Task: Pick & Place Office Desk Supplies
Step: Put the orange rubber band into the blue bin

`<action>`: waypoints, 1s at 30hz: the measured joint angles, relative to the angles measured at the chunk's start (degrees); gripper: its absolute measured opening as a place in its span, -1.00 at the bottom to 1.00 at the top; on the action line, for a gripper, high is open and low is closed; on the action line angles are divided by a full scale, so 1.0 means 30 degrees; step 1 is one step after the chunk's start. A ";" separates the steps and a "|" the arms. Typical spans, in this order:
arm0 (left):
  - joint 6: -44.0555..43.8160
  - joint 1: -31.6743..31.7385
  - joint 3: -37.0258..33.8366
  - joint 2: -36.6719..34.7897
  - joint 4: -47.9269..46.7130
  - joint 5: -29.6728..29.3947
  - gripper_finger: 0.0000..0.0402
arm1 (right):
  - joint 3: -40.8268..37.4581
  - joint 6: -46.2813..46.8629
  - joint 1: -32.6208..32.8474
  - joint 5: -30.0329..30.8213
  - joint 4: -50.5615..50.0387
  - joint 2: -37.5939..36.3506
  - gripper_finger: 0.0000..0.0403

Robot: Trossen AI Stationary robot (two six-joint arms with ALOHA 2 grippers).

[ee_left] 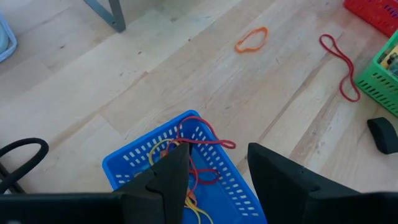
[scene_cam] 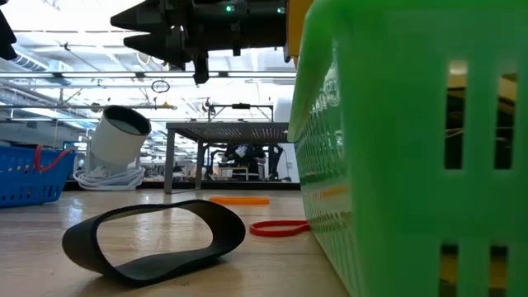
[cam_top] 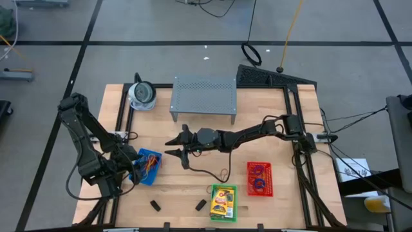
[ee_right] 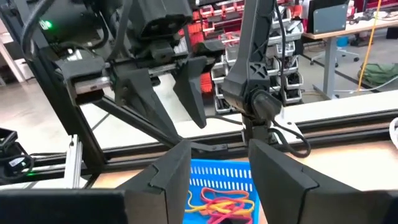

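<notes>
Wood table (cam_top: 270, 109) first, since it's the biggest thing here. Grey metal shelf (cam_top: 203, 96) sits at the far edge, w/ a round white-grey object (cam_top: 141, 95) just beside it at the far left corner.

My right arm reaches across the middle of the table, right gripper (cam_top: 175, 147) hanging in the air near the blue basket (cam_top: 149, 166), fingers spread, nothing in them. My left gripper (ee_left: 214, 168) hovers right over that same basket, fingers also apart, empty.

Baskets: blue one is on the left, w/ a tangle of red, orange and yellow rubber bands (ee_left: 189, 163) inside; one red loop hangs over its rim. Green basket (cam_top: 223, 202) is at the near edge, holding the yellow-orange crayon boxes (cam_top: 223, 198). Red basket (cam_top: 260, 178) is to the right of it, some loops inside, can't tell more.

Loose stuff on the wood: a red band (ee_left: 340, 65) lying just beside the green basket, an orange band (ee_left: 251, 40) a bit farther toward the shelf, plus two wide black bands (cam_top: 201, 205) near the front edge, left of the green basket.
</notes>
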 joint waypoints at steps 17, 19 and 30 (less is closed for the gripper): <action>0.6248 0.3668 0.0000 0.0000 0.0841 0.4576 -0.13 | 0.0029 -0.2131 0.0189 0.0006 0.0315 -0.0419 -0.23; 0.7775 0.4392 -0.0001 0.0000 0.1212 0.4581 -0.13 | -0.0181 -0.2450 0.0246 0.0013 -0.0133 -0.0904 -0.23; 1.3104 0.7085 -0.0007 -0.1626 0.4137 0.0398 -0.13 | -0.4398 -0.3808 0.0517 0.2076 -0.0972 -0.6380 -0.23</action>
